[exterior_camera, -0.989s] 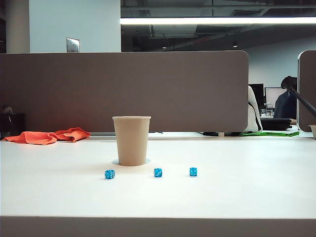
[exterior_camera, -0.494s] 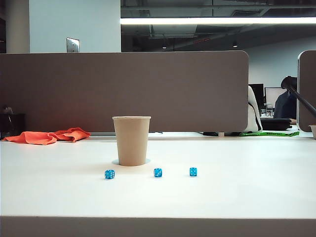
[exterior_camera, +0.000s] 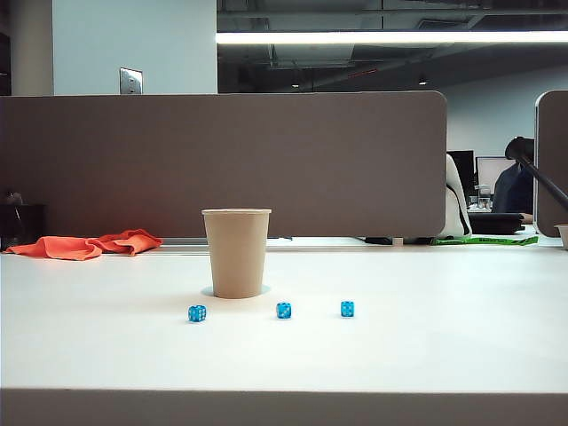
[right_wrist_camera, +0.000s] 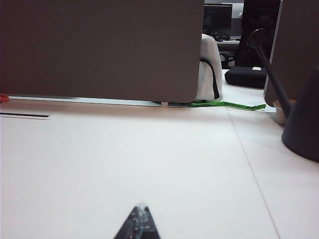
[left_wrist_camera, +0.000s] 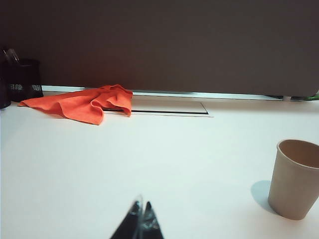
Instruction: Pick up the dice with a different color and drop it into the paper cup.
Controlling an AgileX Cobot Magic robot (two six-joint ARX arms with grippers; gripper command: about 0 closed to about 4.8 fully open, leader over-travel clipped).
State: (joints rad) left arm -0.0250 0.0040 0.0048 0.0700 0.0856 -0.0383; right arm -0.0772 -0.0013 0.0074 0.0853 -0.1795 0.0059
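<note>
Centrally on the white desk [exterior_camera: 426,346] stands the paper cup [exterior_camera: 236,253], upright, mouth open, tan-brown with a rolled rim. Three small translucent blue dice sit in a loose row nearer the camera than the cup: one [exterior_camera: 197,313] to the cup's left front, one [exterior_camera: 283,310] just right of its base, one [exterior_camera: 347,308] further right. All three are apart from the cup and from each other.

Red die: not visible in any view; the cup's inside cannot be seen from the exterior camera, and only the upper inner wall shows from the left wrist.

Left hand [left_wrist_camera: 141,224]: only dark fingertips show at the edge of the wrist view, pressed together into a point, nothing between them. It hangs well above bare desk, well apart from the cup [left_wrist_camera: 295,178], which stands off to one side.

Right hand [right_wrist_camera: 139,223]: same look, tips drawn together, nothing held, over bare desk.

Neither arm shows in the exterior view.

Behind: an orange cloth [exterior_camera: 87,244] crumpled at the far left of the desk against the grey partition [exterior_camera: 222,160]; the same cloth [left_wrist_camera: 82,103] appears in the left wrist view.
</note>
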